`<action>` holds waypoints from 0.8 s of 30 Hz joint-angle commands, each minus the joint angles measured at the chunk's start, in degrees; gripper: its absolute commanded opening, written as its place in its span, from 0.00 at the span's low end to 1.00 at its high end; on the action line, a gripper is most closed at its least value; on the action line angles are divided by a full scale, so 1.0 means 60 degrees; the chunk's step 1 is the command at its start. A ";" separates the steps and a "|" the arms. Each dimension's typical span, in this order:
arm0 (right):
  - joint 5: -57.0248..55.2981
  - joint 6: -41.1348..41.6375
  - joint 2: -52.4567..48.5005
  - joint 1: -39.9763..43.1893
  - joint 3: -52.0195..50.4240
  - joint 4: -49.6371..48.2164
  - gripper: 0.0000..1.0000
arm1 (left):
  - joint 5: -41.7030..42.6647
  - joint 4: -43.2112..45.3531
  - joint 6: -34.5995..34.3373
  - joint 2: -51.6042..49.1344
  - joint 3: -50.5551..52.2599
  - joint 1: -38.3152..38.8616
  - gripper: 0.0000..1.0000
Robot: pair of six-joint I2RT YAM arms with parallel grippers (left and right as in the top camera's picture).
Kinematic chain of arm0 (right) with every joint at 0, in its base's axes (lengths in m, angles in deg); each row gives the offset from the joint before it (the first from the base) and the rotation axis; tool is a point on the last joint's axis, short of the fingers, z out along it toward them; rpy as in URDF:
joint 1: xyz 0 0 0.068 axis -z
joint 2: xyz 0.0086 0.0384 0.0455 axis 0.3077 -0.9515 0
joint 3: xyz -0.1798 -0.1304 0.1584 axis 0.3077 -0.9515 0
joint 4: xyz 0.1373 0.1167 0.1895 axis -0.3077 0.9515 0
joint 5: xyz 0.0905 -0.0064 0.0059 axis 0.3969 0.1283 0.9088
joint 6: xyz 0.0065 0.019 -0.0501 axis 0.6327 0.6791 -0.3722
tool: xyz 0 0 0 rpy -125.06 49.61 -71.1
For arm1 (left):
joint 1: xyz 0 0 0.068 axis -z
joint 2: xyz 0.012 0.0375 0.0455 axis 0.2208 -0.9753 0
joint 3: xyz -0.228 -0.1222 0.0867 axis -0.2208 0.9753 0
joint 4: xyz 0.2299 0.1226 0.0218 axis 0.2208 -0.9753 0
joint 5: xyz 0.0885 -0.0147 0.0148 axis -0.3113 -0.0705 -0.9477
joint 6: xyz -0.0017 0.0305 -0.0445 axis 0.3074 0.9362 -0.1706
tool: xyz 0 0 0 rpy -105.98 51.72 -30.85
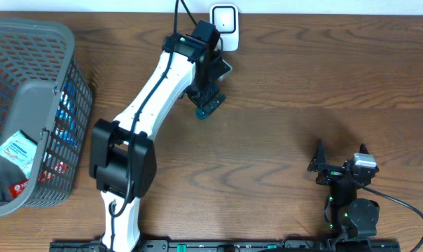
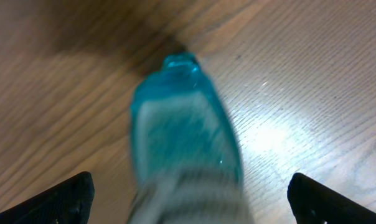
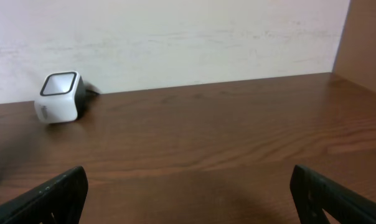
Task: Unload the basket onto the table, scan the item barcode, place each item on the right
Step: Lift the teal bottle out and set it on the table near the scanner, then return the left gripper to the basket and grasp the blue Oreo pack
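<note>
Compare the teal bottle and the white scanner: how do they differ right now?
The teal bottle is translucent blue-green; the scanner is opaque white with a dark window. The bottle sits between the open jaws of the left gripper; the scanner stands by the wall, no jaws around it. The bottle is blurred, the scanner sharp. Both are far across the table.

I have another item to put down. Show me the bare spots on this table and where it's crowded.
Widest bare wood: right of the scanner and teal bottle, down to the right hand. A narrower strip lies between the basket and the left arm. Crowded: the back centre, where the left hand hangs over the bottle by the scanner.
</note>
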 commanded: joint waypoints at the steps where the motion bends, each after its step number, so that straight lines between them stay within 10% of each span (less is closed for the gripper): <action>1: -0.0036 -0.0124 0.0051 -0.0095 -0.0007 0.0029 0.99 | -0.0543 -0.0127 -0.0390 0.1512 -0.0408 -0.0040 1.00; 10: -0.0036 -0.0124 0.0051 -0.0095 -0.0007 0.0029 0.99 | -0.2127 0.0284 -0.3042 0.4958 -0.0426 -0.0801 0.98; 18: -0.0036 -0.0124 0.0051 -0.0095 -0.0007 0.0029 0.99 | -0.3581 -0.0382 -0.8025 0.6925 -0.0423 -0.4677 0.98; 24: -0.0036 -0.0124 0.0051 -0.0095 -0.0007 0.0029 0.99 | -0.2794 -0.0856 -0.7297 0.6488 -0.0124 -0.7785 0.98</action>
